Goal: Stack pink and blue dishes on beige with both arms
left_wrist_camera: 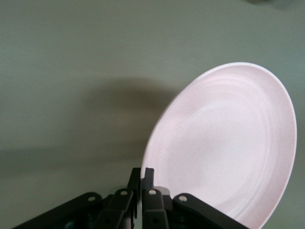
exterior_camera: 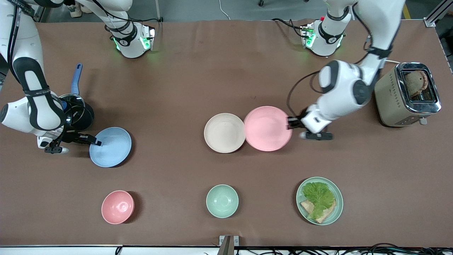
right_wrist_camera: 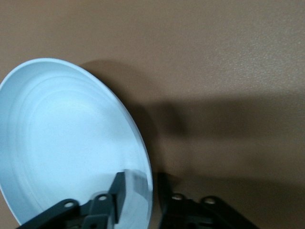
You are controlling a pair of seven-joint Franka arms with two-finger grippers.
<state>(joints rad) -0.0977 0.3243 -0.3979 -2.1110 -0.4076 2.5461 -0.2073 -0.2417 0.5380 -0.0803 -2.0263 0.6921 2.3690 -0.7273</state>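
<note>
The pale pink plate [exterior_camera: 267, 128] is held a little above the table, tilted, with its edge over the rim of the beige plate [exterior_camera: 224, 132] beside it. My left gripper [exterior_camera: 291, 123] is shut on the pink plate's rim at the side toward the left arm's end; in the left wrist view the left gripper [left_wrist_camera: 142, 172] pinches the pink plate [left_wrist_camera: 228, 148]. The light blue plate [exterior_camera: 110, 147] lies on the table toward the right arm's end. My right gripper [exterior_camera: 95, 142] is open astride its rim, and the right wrist view shows the right gripper [right_wrist_camera: 140, 179] with one finger inside the blue plate [right_wrist_camera: 62, 138].
A black pan [exterior_camera: 76, 111] with a blue handle sits beside the right arm. A toaster [exterior_camera: 407, 94] holding bread stands at the left arm's end. Near the front camera are a pink bowl [exterior_camera: 118, 207], a mint bowl [exterior_camera: 222, 200] and a mint plate [exterior_camera: 336, 209] with lettuce.
</note>
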